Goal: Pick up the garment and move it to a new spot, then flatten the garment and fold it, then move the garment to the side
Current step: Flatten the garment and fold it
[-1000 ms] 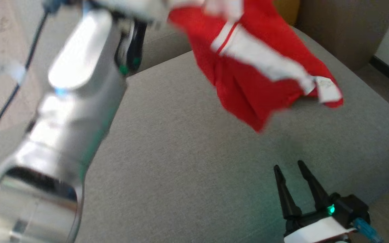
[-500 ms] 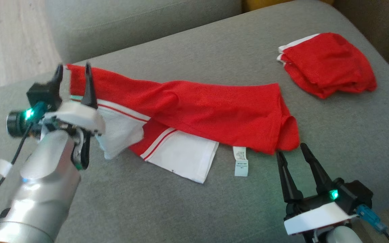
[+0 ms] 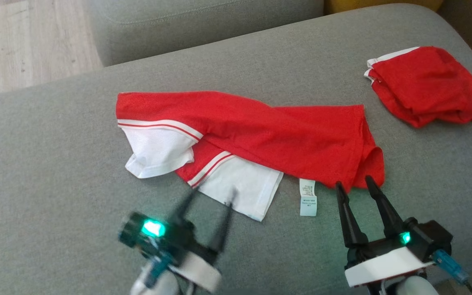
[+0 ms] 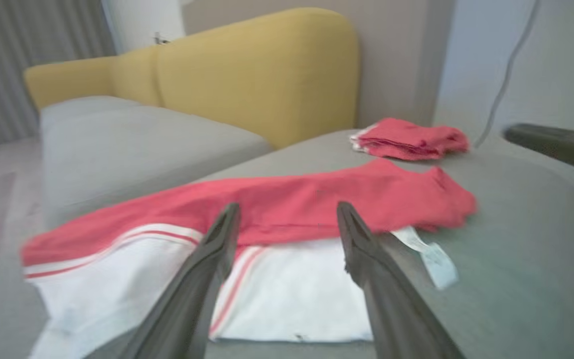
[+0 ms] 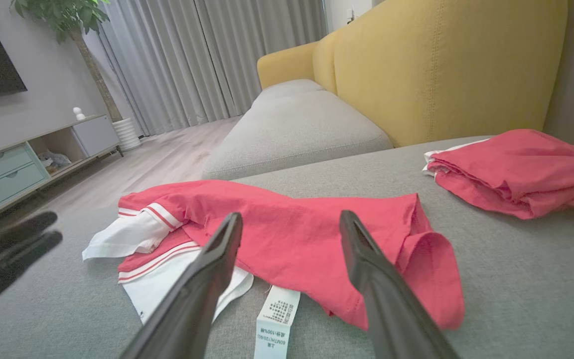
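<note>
Grey sofa cushion, yellow backrest, wooden floor, curtains

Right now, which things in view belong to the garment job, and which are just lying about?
Job:
laid-out red-and-white garment
left gripper, open
right gripper, open

Lying about:
folded red garment
yellow sofa back
potted plant

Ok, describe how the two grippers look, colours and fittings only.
Left gripper and right gripper alike: two long, tapering black fingers on a black body, a glowing green light, a white wrist shell. A blue connector juts from the right one's side. The left is blurred.
</note>
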You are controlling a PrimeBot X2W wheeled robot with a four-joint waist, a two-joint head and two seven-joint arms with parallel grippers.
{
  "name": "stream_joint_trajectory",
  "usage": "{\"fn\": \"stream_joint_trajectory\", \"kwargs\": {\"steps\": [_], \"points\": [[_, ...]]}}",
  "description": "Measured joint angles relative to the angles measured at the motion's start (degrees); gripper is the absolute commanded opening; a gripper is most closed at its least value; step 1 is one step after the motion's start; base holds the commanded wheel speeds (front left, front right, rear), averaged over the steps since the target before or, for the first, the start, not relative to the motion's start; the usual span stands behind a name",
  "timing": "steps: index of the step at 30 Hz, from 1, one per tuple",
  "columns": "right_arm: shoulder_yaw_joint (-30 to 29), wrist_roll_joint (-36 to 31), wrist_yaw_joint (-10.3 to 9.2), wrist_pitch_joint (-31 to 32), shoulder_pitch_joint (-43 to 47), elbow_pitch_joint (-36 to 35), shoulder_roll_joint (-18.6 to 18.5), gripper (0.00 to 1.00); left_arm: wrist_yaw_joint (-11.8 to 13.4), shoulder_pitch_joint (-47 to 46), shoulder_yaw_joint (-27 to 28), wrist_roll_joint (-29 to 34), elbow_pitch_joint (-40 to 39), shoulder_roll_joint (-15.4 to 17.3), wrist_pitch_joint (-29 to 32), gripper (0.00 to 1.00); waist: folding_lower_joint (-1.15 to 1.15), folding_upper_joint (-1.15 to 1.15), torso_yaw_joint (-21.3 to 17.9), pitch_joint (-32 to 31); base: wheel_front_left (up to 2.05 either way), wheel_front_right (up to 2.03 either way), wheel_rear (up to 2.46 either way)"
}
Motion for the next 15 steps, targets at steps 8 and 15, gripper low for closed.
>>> {"fn": "stream_joint_trajectory", "kwargs": {"steps": [8,15], "points": [[0.55,0.01,0.0,0.0,-0.08,0.02,-0.04,1.0,-5.56,0.1,-7.35,5.92,9.39,-1.57,0.0,1.0,0.01,0.0,-2.24,1.48,0.0,0.0,0.0],[0.63,0.02,0.0,0.0,-0.2,0.07,-0.03,1.0,-7.83,-4.64,-9.98,7.21,17.79,-3.39,0.01,1.0,0.0,0.0,-4.82,3.13,0.0,0.0,0.0]]}}
